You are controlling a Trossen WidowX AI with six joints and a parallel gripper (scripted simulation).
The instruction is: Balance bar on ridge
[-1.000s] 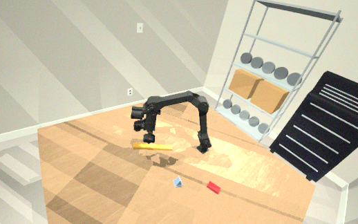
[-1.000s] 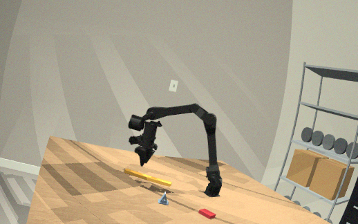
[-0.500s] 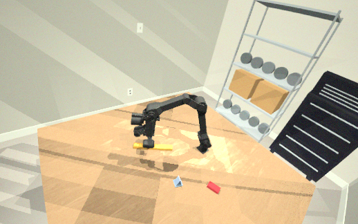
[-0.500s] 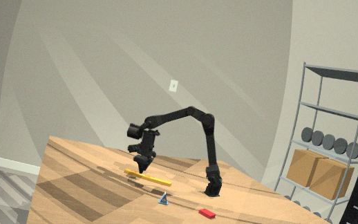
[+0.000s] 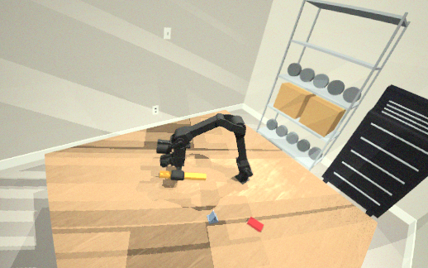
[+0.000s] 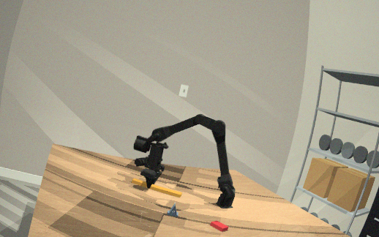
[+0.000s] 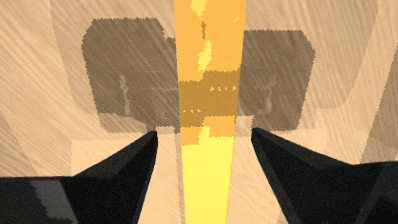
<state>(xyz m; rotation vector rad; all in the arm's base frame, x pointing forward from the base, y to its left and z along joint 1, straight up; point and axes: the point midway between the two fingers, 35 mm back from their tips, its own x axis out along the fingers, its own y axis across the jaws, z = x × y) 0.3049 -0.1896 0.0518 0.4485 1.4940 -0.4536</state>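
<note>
The yellow bar (image 5: 195,176) (image 6: 167,190) (image 7: 207,170) lies flat on the wooden table (image 5: 100,215) (image 6: 74,205). My gripper (image 5: 177,174) (image 6: 150,181) (image 7: 205,135) is open and low over the bar near its left part. One finger is on each side of the bar, with gaps between the fingers and the bar in the wrist view. The small blue ridge (image 5: 212,217) (image 6: 173,211) stands apart, nearer the table's front, to the right of the bar's right end.
A red block (image 5: 255,223) (image 6: 219,226) lies right of the ridge. The arm's base (image 5: 242,175) (image 6: 225,201) stands right of the bar. A metal shelf (image 5: 327,95) (image 6: 344,175) and a black cabinet (image 5: 397,149) stand off the table at the right.
</note>
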